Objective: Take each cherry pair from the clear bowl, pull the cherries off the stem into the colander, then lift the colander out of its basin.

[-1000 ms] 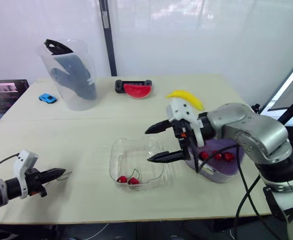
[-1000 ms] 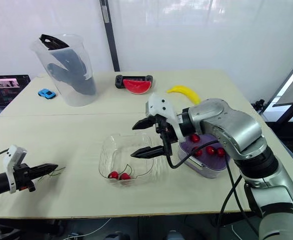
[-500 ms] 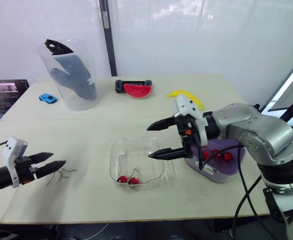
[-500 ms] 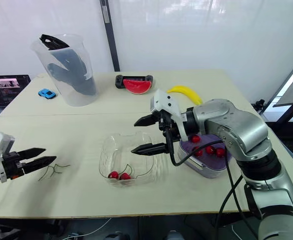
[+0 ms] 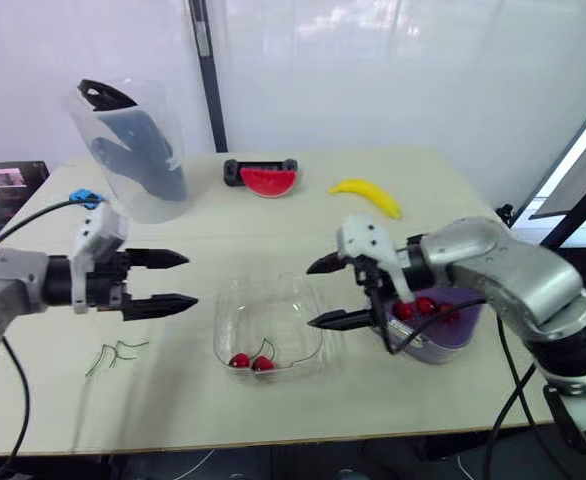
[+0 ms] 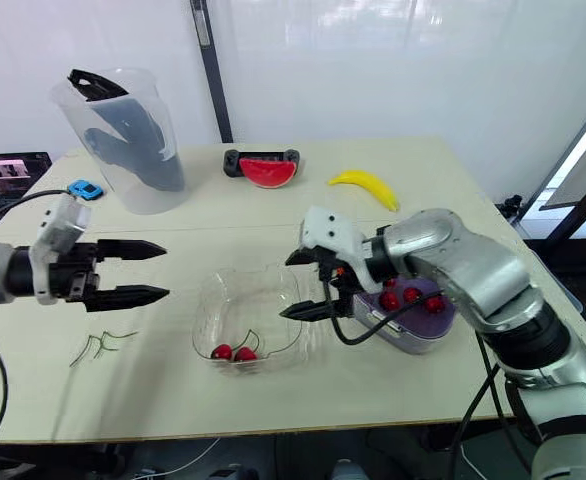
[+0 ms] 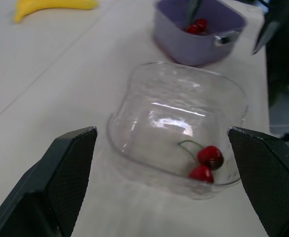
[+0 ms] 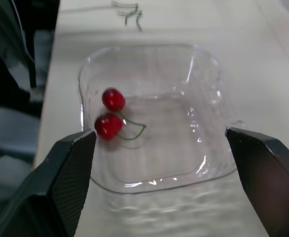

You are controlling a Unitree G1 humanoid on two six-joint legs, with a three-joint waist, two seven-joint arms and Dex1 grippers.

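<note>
The clear bowl (image 5: 268,335) stands at the table's middle front and holds one cherry pair (image 5: 251,362) on a green stem, also seen as the cherry pair (image 8: 110,114). To its right is the purple basin (image 5: 435,335) with the colander in it; several loose red cherries (image 5: 421,306) lie inside. My left gripper (image 5: 190,278) hovers open and empty just left of the bowl, fingers pointing at it. At the bowl's right rim my right gripper (image 5: 310,295) is open and empty, between bowl and basin.
Bare green stems (image 5: 113,353) lie on the table at the front left. At the back stand a clear pitcher (image 5: 128,150), a small blue toy car (image 5: 83,197), a watermelon slice (image 5: 266,178) and a banana (image 5: 368,196).
My left gripper opened and left the stems on the table, then swung up and right to the bowl's side. The right gripper drifted slightly right and lower.
</note>
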